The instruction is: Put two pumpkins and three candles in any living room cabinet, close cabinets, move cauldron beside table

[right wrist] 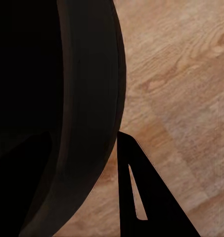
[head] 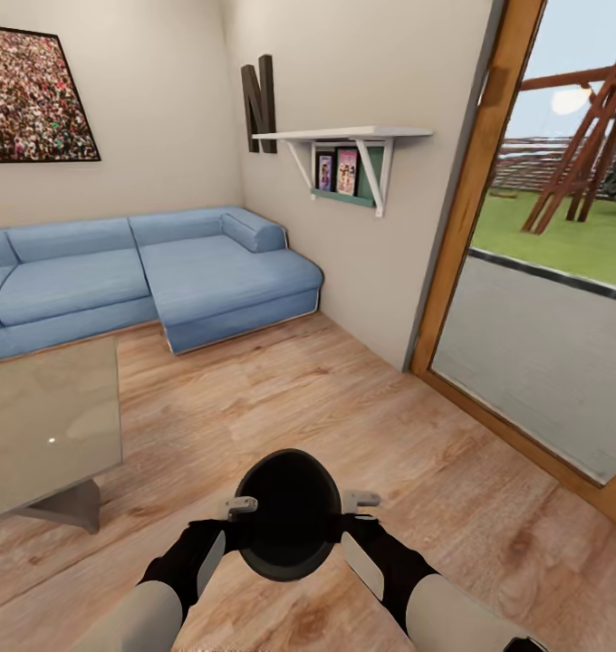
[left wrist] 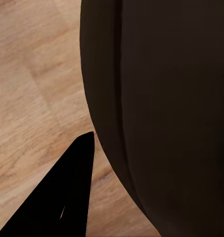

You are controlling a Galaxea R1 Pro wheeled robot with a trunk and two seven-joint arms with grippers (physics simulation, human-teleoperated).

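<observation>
While we hold the squat matte black cauldron [head: 288,525] above the wooden floor [head: 281,398], left tool [head: 240,516] and right tool [head: 349,512] pinch its sides, near the glass-topped bench [head: 45,426].

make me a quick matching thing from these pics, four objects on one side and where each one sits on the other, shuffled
Things:
1. cauldron
2. coffee table
3. sofa
4. framed photos

Places:
A. under the white wall shelf
B. against the walls in the far corner
C. between the two grippers, over the wood floor
D. left of the cauldron, in front of the sofa

Pairs: 1-C, 2-D, 3-B, 4-A
</observation>
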